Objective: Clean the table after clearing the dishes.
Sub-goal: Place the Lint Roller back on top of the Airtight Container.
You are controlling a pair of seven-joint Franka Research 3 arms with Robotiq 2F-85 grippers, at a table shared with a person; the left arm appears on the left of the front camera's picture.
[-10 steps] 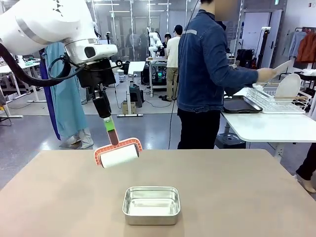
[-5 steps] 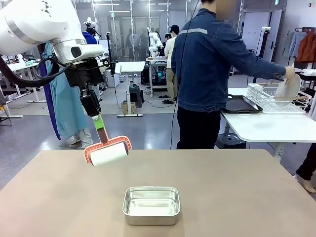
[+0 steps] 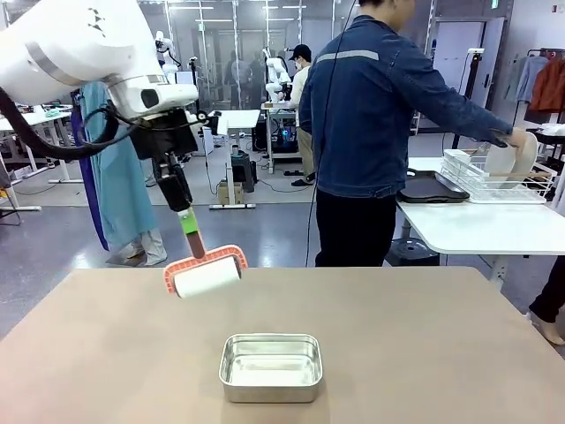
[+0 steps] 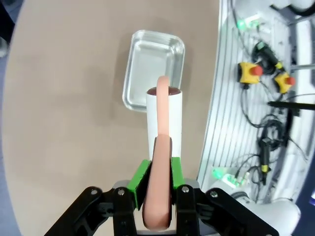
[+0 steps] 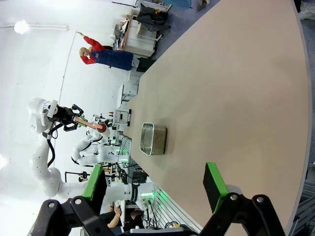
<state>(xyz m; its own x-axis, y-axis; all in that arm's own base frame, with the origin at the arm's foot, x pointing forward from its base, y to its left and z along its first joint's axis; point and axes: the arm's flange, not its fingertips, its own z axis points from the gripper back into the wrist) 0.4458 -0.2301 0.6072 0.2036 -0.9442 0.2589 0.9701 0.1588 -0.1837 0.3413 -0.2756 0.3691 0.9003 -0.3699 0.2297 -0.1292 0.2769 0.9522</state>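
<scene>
Behind the table [image 3: 441, 353] we recorded a workshop floor, with other benches and people farther off. On the tan top itself we listed one steel pan [image 3: 270, 367], set near the robot's edge and about midway across; its inside looked bare. From the right wrist view the same pan [image 5: 153, 139] stood alone on the long brown surface [image 5: 236, 88].

Left gripper [image 3: 187, 217]: hung above the near left part of the table, jaws clamped on the pink handle of a roller [image 3: 206, 272]. We noted the handle running down from the green pads to a pink frame, with the white roll lying crosswise in it, tilted slightly up to the right. The roll hung well above the top, not touching it. In the left wrist view we entered the pads [image 4: 140, 178] pressed on both sides of the handle, and the roller [image 4: 164, 125] pointing toward the pan [image 4: 153, 66], its far end overlapping the pan's near rim in the picture.

Right gripper [image 5: 155, 189]: jaws stood wide apart, nothing between them, over the table's edge.

Person [image 3: 366, 132]: stood at the far side, turned away toward a white side table [image 3: 481, 225]. We logged an outstretched hand [image 3: 505, 137] at a white plate [image 3: 516, 155] standing in a wire rack [image 3: 494, 184], and a dark tray [image 3: 430, 187] lying beside the rack.
</scene>
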